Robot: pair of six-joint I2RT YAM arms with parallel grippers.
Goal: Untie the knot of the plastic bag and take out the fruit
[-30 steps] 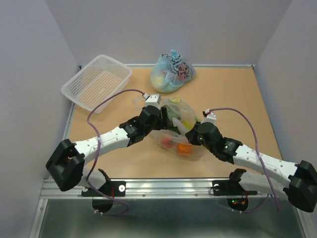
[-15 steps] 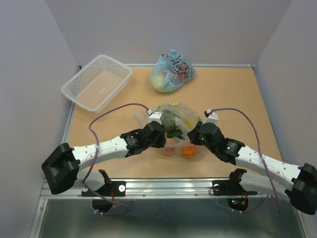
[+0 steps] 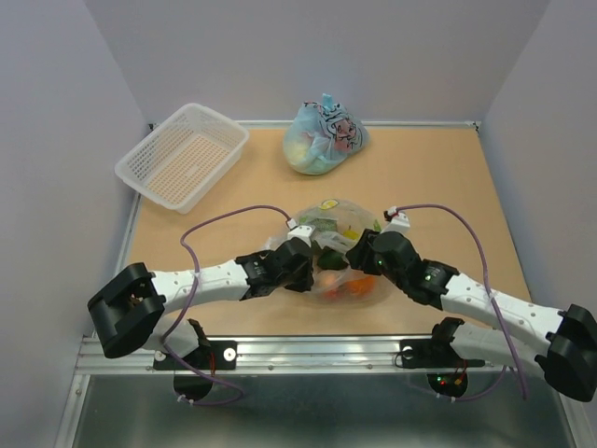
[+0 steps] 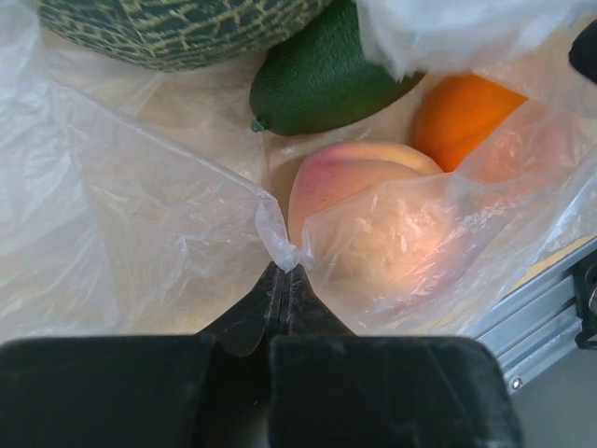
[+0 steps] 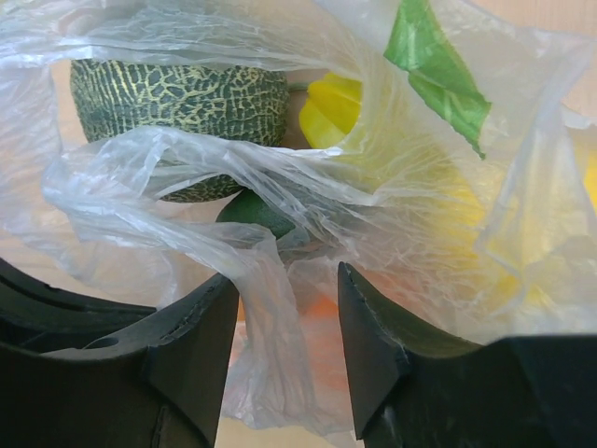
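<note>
Thin, crinkly, see-through plastic bag [image 3: 338, 220] lies at near centre of the wooden counter [image 3: 438, 177], between both tools. Left tool [image 4: 284, 266]: pressed together, pinching a fold of film at the bag's near-left side. Right tool [image 5: 286, 280]: spread, with a strand of film hanging between its fingers.

Inside the bag:
- netted green melon [image 4: 177, 28]
- dark green avocado [image 4: 326, 84]
- peach [image 4: 354, 187]
- orange [image 4: 462, 112]
- yellow bell pepper

A green mark [image 5: 438, 65] is printed on the film; no wording is legible.

White mesh plastic basket [image 3: 182, 154] at far left. Knotted light-blue cartoon-print bag [image 3: 324, 137] at far centre, well apart.

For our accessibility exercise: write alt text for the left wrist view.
The left pincer is shut on a pinch of the plastic bag, with a peach, orange, dark green fruit and melon beyond.
</note>
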